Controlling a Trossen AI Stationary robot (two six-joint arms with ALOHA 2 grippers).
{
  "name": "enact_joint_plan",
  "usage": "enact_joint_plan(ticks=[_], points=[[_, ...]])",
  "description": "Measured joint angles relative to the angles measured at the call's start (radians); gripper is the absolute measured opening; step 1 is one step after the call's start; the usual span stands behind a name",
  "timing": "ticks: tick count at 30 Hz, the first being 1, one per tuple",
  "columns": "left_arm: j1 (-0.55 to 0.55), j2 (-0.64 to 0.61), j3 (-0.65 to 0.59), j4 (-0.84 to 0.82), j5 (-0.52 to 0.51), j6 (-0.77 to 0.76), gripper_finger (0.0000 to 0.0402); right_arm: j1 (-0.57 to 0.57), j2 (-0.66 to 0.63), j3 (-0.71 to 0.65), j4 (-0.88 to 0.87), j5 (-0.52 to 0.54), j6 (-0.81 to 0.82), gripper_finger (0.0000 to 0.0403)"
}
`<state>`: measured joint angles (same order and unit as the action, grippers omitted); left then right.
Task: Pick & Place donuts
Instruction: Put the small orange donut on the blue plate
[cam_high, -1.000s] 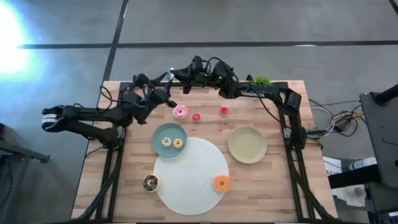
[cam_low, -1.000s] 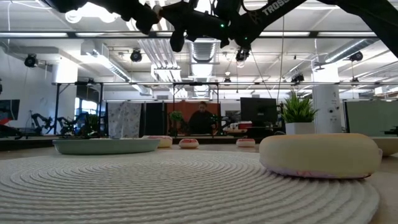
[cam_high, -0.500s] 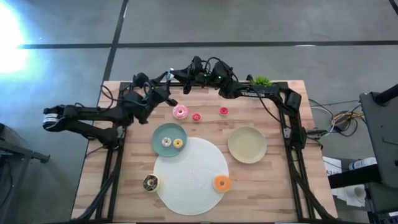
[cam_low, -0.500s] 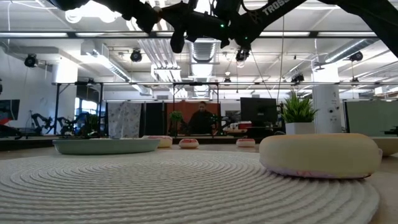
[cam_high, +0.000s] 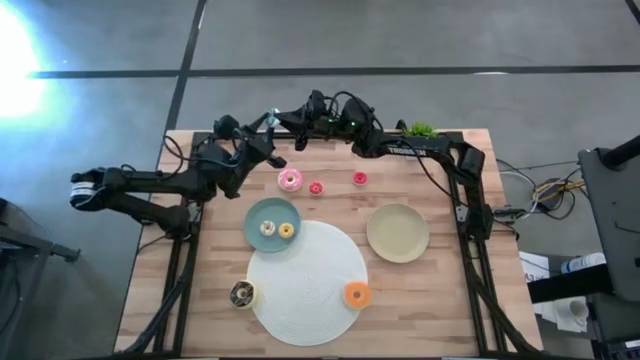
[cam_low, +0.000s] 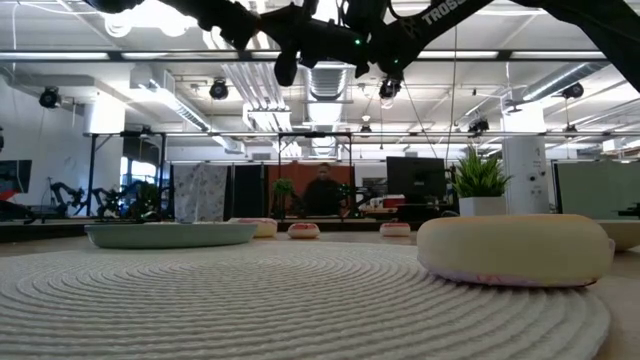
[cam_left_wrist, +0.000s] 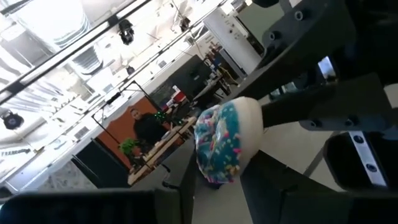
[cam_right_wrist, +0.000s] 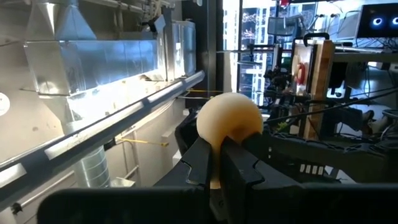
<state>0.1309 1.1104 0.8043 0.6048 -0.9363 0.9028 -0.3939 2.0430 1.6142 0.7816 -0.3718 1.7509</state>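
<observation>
My two tools crowd the tabletop's far edge; round beige plate (cam_high: 398, 232) and big white woven mat (cam_high: 310, 282) lie open from above, near-right wooden tabletop (cam_high: 450, 310) bare.

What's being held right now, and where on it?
The right gripper pinches a teal-frosted donut by its rim. Whether the left gripper beside it also grips cannot be told.

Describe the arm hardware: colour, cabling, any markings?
Both arms are dark, nearly black, built from jointed segments. The left arm has a pale cap at its outer end, and loose black cables loop along both. The right arm carries white lettering, too small to read from above. Left gripper and right gripper fingers are dark and blocky.
</observation>
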Motion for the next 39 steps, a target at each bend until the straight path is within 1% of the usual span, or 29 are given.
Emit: enact_joint_plan(ticks=[5, 10, 13, 17, 22, 25, 28, 32, 34, 35, 37, 39], points=[[0.000, 0.012, 0.001, -0.005, 0.002, -0.012, 0.0092, 0.000, 0.000, 0.000, -0.028, -0.002, -0.007, 0.0014], [-0.002, 0.012, 0.002, -0.062, 0.003, 0.018, 0.0089, -0.003, 0.000, 0.000, -0.054, 0.001, -0.008, 0.0041], [-0.008, 0.012, 0.007, -0.084, 0.003, 0.020, 0.0068, -0.009, 0.001, -0.001, -0.054, 0.001, -0.010, 0.0062], [-0.011, 0.011, 0.007, -0.102, -0.007, 0.019, 0.0016, -0.017, 0.001, -0.001, -0.054, 0.000, -0.025, 0.0090], [-0.013, 0.011, 0.007, -0.123, -0.037, 0.020, 0.0004, -0.027, 0.001, -0.001, -0.054, -0.011, -0.064, 0.0121], [-0.016, 0.006, 0.007, -0.163, -0.063, 0.026, 0.0002, -0.038, 0.002, -0.001, -0.059, -0.045, -0.097, 0.0139], [-0.024, -0.011, 0.009, -0.229, -0.085, 0.021, 0.0002, -0.054, 0.002, -0.002, -0.060, -0.111, -0.129, 0.0156], [-0.039, -0.042, 0.009, -0.326, -0.100, -0.025, 0.0001, -0.072, 0.002, -0.002, -0.056, -0.217, -0.174, 0.0177], [-0.056, -0.067, 0.009, -0.414, -0.115, -0.050, 0.0001, -0.081, -0.001, -0.002, -0.078, -0.276, -0.225, 0.0185], [-0.068, -0.083, 0.009, -0.478, -0.120, -0.068, 0.0001, -0.086, -0.007, -0.002, -0.112, -0.299, -0.254, 0.0188], [-0.105, -0.123, 0.009, -0.652, -0.119, -0.150, 0.0001, -0.092, -0.027, -0.002, -0.221, -0.311, -0.338, 0.0191], [-0.150, -0.154, 0.013, -0.828, -0.090, -0.309, 0.0001, -0.098, -0.063, -0.002, -0.392, -0.305, -0.483, 0.0191]])
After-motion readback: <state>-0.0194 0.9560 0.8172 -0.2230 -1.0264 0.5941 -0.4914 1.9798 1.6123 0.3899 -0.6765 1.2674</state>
